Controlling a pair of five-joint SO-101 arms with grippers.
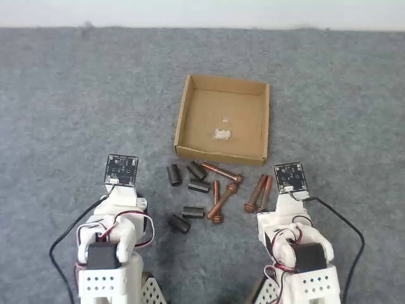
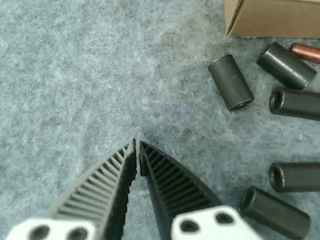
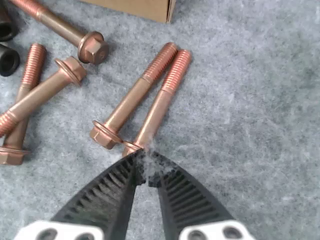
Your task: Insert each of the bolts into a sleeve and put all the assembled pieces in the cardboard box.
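Note:
The open cardboard box (image 1: 218,154) sits mid-table and holds no bolts or sleeves. Before it lie several black sleeves (image 1: 174,175) on the left and several copper bolts (image 1: 256,193) on the right, all loose. My left gripper (image 2: 137,145) is shut on nothing over bare carpet, with the nearest sleeve (image 2: 230,82) well off to one side and the box corner (image 2: 270,17) beyond it. My right gripper (image 3: 145,156) is shut and holds nothing, its tips right at the head of one bolt (image 3: 159,102), which lies beside a second bolt (image 3: 134,97).
Grey carpet covers the whole table. The left arm (image 1: 120,209) and right arm (image 1: 291,215) stand at the near edge, either side of the parts. Three more bolts (image 3: 42,92) lie crossed between the sleeves and the bolt pair.

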